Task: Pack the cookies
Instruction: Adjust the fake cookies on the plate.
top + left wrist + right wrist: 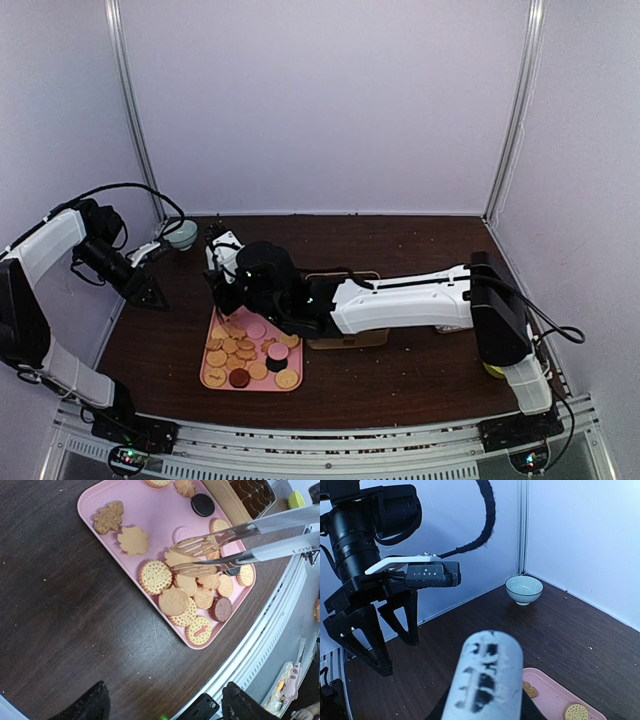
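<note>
**Right end effector** (pixel 228 266): raised above the pink tray (pixel 150 510), its arm reaching across from the right. Metal tongs (pixel 260 540) run down from it to the tray. Nothing else supports them, so I judge it clenched on the tongs' handle, though its own fingers show only in part in the wrist view.

**Tongs' tips:** the two blades stand slightly apart, one on either side of a tan biscuit at the edge of the heap. I cannot tell whether that biscuit is pinched or merely lies between them.

**Cookies** (pixel 175 600): all those seen lie on the tray, directly beneath the right end effector. Most are heaped towards the front of the tray, and a few lie singly farther back. The pieces are small, flat and overlapping, which would explain why a tool is used.

**Box** (pixel 226 501): just beside the tray, behind the right end effector and under its arm. A dark moulded insert is visible. I judge it the destination, and no biscuit is seen in the part that shows.

**Left end effector** (pixel 148 290): released, empty, fingers wide, held off to the tray's side over the bench (pixel 400 370). I judge it placed clear of the tongs, with its camera on the tray. A bowl (pixel 182 233) stands just beyond it.
</note>
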Motion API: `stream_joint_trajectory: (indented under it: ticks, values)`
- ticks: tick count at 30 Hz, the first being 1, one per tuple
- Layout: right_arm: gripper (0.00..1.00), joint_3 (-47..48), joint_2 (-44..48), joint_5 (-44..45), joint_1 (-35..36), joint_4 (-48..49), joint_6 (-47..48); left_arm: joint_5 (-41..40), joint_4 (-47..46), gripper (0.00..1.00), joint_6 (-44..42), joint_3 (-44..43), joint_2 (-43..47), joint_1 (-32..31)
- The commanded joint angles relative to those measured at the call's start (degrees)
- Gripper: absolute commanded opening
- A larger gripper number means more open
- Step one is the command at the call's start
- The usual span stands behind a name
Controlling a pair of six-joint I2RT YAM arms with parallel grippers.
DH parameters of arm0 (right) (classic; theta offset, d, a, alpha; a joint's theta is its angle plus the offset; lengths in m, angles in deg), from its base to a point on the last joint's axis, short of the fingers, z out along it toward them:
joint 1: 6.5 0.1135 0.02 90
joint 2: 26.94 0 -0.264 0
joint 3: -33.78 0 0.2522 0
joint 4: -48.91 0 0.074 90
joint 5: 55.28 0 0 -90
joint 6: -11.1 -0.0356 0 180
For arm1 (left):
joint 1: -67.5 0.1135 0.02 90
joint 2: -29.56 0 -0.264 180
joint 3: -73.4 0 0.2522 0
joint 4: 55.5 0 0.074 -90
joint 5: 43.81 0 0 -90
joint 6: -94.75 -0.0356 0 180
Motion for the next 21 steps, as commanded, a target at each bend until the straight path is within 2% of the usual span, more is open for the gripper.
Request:
stream_joint_trajectory:
  ticks: [1,11,21]
  values:
    - [0.33,1.34,-1.2,0.69,-0.02,0.64,-0.95,1.0,0.12,0.79,-0.31,0.23,0.14,0.45]
    - [0.34,-0.73,-1.29,0.3,-0.12,0.37,-1.78,0.87,0.07,0.79,-0.22,0.11,0.05,0.5]
    - [0.31,-7.36,2.08,2.61,-0.88,1.58,-1.73,0.95,0.03,0.8,-0.09,0.23,-0.04,0.46]
